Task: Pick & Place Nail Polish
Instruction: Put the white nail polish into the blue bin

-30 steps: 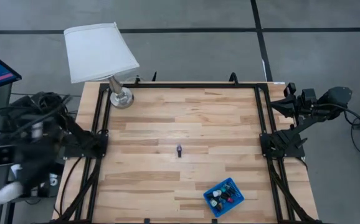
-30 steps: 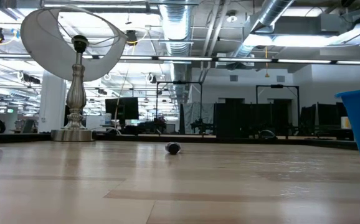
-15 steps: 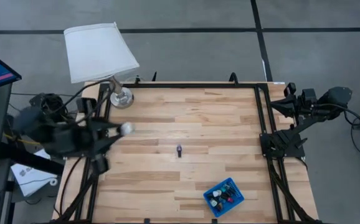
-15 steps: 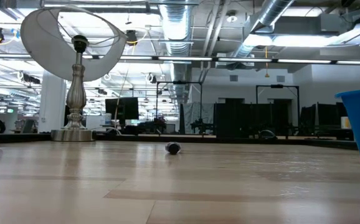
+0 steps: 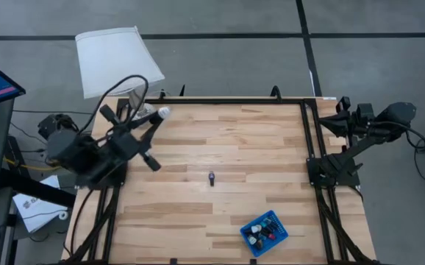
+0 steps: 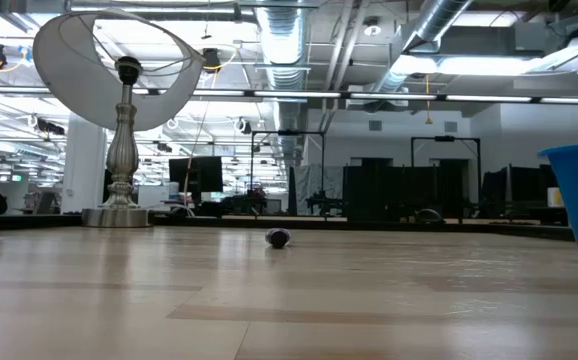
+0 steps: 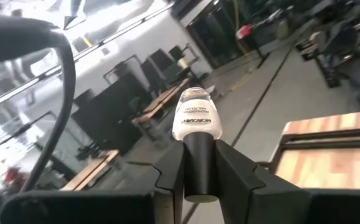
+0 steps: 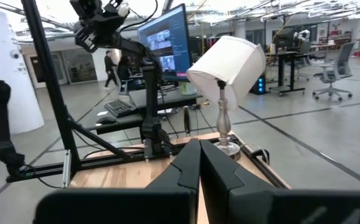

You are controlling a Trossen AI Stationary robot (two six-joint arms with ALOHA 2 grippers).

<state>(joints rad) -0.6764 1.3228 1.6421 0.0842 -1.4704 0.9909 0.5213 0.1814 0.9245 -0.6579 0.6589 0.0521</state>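
**Bottle aloft in left pincer, tray waiting at near right**

Held cap-first between the fingers of the left pincer [image 7: 200, 177]: a white nail polish bottle [image 7: 197, 118], body sticking out past the tips, presumably so it can be dropped body-down. Raised high over the bench's [image 5: 220, 213] far left corner, close to the lamp [image 5: 117, 62], likely for clearance before carrying across. Well apart at the near right, a blue tray [image 5: 265, 231] already loaded with several bottles: the probable target. Lying alone mid-bench, a dark bottle [image 5: 211, 178], not yet collected. Parked off the right edge, the right pincer [image 8: 200, 163], fingers pressed together on nothing.
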